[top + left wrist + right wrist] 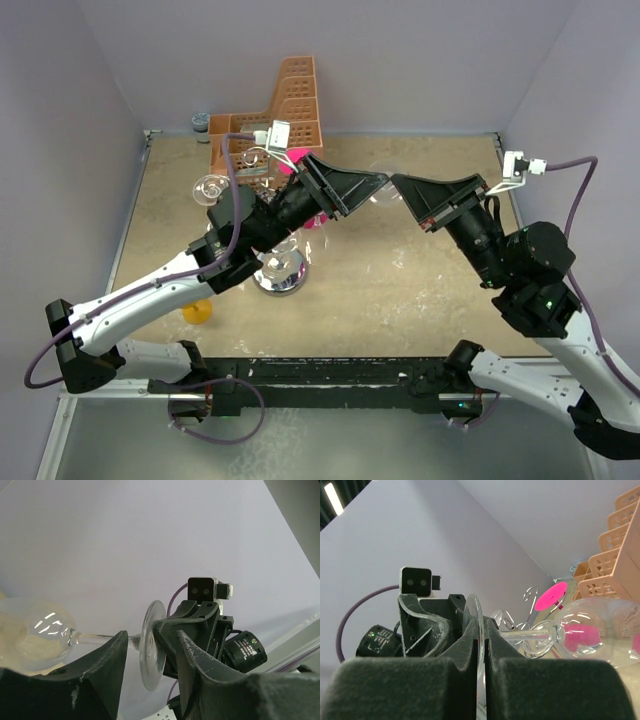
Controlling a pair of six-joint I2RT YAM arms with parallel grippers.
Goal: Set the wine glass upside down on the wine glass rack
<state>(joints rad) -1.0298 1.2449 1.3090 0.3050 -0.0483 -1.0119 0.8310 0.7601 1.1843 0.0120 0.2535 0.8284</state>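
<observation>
Wine glass (590, 625), horizontal, mid-air: foot pinched edgewise in right gripper (480, 645); left gripper (146, 645) parted, loosely straddling foot.

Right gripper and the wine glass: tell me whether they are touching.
Touching. The right wrist view shows the right gripper with both fingers pressed against the round foot of the wine glass, seen edge-on, with no gap on either side.

A beige mottled table (420, 300) is seen from above. At its far left an orange perforated plastic stepped basket (292, 100) is set. Nearer, left of centre, a silver wire wine glass rack with a round chrome base (280, 274) is stood, and a small yellow object (197, 312) is laid near-left.
</observation>
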